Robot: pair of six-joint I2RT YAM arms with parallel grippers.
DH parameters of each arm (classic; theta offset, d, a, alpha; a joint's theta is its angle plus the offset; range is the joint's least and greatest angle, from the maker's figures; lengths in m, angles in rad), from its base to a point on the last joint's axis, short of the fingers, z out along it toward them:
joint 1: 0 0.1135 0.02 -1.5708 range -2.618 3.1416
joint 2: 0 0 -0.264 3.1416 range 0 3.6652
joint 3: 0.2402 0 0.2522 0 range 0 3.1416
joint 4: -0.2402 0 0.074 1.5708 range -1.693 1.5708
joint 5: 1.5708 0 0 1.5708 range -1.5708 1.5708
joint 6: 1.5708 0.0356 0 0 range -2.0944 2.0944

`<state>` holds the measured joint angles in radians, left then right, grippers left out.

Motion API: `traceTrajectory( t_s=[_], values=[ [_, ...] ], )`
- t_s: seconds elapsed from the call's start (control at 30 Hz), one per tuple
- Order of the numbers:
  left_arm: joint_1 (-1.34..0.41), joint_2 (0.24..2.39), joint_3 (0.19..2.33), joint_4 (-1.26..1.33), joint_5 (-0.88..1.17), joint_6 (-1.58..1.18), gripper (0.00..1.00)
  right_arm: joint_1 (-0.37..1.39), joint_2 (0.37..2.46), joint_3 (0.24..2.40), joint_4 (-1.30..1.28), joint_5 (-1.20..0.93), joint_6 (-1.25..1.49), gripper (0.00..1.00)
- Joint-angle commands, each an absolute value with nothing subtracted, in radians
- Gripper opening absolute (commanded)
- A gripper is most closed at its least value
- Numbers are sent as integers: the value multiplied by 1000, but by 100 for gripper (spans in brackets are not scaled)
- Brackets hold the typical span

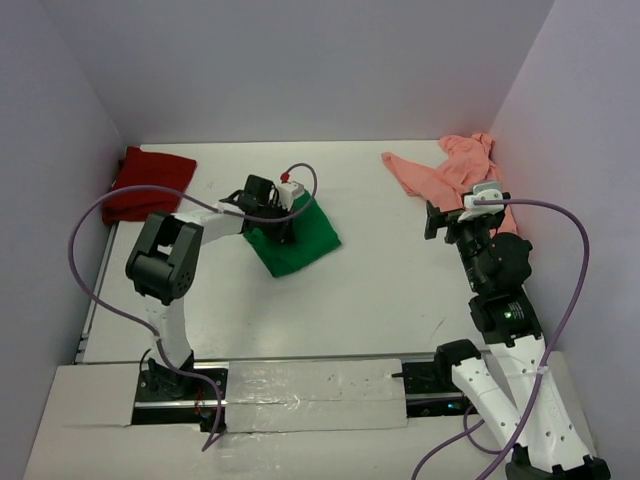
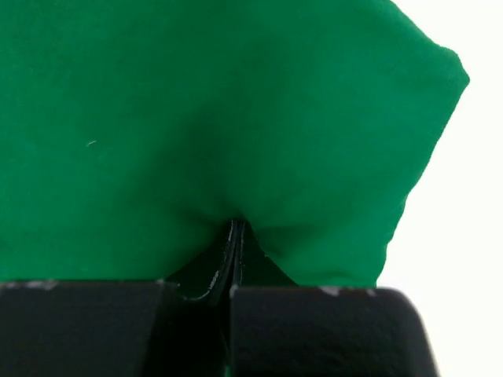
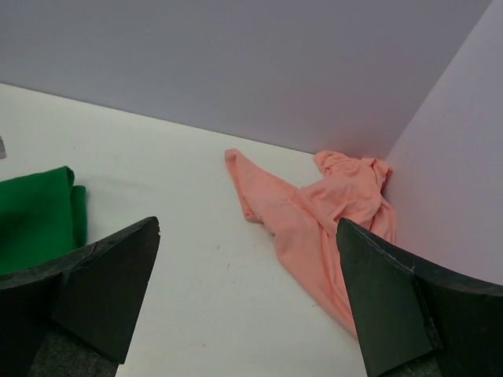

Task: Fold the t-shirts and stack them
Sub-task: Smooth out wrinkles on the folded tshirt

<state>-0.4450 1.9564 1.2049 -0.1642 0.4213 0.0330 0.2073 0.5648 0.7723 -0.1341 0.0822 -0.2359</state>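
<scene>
At the upper left of the top view you have the dark red t-shirt point(image 1: 148, 182), lying bunched against the left wall, right beside the left arm's elbow. I judge it is only put aside there; how neatly it is folded, the pictures do not tell.

Going right, just left of centre, your left fingers point(image 2: 314, 330) are pressed together on a pinch of the green t-shirt point(image 1: 305, 240). The wrist view shows the cloth puckering into the closed tips. This shirt lies on the tabletop point(image 1: 380, 290) as a compact patch with doubled layers at one edge. So the grip is probably there to pull an edge over for one more fold, or to drag the shirt to its place.

At the upper right, the salmon-pink t-shirt point(image 1: 450, 172) lies unfolded, with one part pushed into the corner at the right wall. Your right fingers point(image 3: 110, 290) stand wide apart and hold nothing. They hover near the pink cloth, facing it, not touching. I think this wide opening is prepared for taking that shirt. Take care, cloth in the corner may be hard to reach.
</scene>
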Motion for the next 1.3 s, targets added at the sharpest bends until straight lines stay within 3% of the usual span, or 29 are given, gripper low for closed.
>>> traceTrajectory(
  t_s=[0.0,0.23,0.57,0.7,0.9,1.1,1.2,1.27],
  values=[
    [-457,2011,1287,-259,331,15,0,195,563,799,-100,91,-219,100],
    [-472,2162,1468,-305,270,52,0,190,548,808,-98,97,-216,100],
    [-474,2444,1978,-410,298,74,0,155,543,813,-104,89,-212,100],
    [-474,2465,2014,-396,295,84,0,155,560,811,-107,75,-213,100],
    [-474,2318,1882,-324,281,69,0,155,653,834,-175,-35,-210,100],
    [-474,1931,1683,-307,288,37,6,214,886,928,-245,-46,-189,98],
    [-454,1797,1592,-334,319,28,12,310,1052,1014,-276,23,-225,93],
    [-433,1692,1557,-366,357,25,23,394,1144,1096,-293,52,-250,74]
  ],
)
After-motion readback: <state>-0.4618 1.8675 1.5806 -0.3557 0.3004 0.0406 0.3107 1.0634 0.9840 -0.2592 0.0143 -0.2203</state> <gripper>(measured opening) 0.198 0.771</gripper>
